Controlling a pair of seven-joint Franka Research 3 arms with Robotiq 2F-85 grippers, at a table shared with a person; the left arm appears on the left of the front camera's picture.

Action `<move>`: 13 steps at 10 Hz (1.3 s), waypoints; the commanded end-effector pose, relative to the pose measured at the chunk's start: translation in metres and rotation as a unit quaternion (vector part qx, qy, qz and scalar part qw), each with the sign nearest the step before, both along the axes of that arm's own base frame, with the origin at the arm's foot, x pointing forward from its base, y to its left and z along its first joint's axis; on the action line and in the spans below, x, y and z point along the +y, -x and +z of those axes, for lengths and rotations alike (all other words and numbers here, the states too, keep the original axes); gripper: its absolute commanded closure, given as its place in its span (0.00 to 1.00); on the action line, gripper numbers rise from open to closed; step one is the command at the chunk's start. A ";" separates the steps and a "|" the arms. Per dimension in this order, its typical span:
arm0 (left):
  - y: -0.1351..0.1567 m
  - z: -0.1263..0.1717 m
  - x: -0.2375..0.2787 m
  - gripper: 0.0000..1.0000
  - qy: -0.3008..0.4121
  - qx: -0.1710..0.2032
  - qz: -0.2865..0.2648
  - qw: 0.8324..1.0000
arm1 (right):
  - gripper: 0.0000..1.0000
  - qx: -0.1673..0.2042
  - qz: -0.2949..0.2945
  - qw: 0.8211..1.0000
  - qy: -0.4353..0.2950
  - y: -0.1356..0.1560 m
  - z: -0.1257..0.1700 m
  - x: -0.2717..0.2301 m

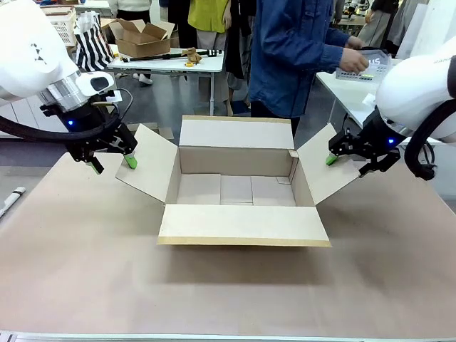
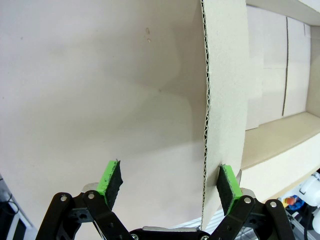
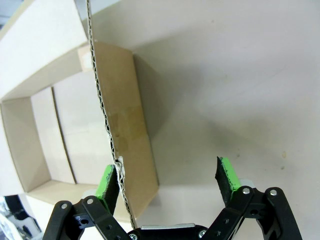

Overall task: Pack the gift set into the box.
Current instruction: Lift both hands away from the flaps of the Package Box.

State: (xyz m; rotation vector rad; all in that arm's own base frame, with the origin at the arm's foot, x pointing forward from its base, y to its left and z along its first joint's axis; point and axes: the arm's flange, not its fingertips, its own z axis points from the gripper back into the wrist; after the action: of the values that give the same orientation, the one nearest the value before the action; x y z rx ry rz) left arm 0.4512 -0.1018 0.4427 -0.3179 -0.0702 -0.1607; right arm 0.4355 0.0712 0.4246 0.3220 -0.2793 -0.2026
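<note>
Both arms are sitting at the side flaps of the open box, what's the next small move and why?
Probably close each one on its flap to hold the box spread. The left end effector stands open around the left flap edge, the right end effector around the right flap; the box is empty and the person's hand is on the basket.

Robotics lab or workroom vibe: white work table (image 1: 206,63) upper left, small carton (image 1: 142,39), striped bag (image 1: 92,46), people (image 1: 292,57) standing behind.
</note>
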 end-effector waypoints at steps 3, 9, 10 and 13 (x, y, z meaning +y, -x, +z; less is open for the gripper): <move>0.001 0.002 -0.001 0.00 -0.010 -0.002 0.007 1.000 | 0.00 0.000 -0.004 1.000 0.005 -0.001 0.004 0.001; 0.001 0.002 -0.001 0.00 -0.010 -0.002 0.007 1.000 | 0.00 0.000 -0.004 1.000 0.005 -0.001 0.004 0.001; 0.001 0.002 -0.001 0.00 -0.010 -0.002 0.007 1.000 | 0.00 0.000 -0.004 1.000 0.005 -0.001 0.004 0.001; 0.001 0.002 -0.001 0.00 -0.010 -0.002 0.007 1.000 | 0.00 0.000 -0.004 1.000 0.005 -0.001 0.004 0.001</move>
State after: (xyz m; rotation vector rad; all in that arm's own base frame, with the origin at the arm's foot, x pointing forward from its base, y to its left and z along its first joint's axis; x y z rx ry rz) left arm 0.4512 -0.1018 0.4427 -0.3179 -0.0702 -0.1607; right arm 0.4355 0.0712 0.4246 0.3220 -0.2793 -0.2026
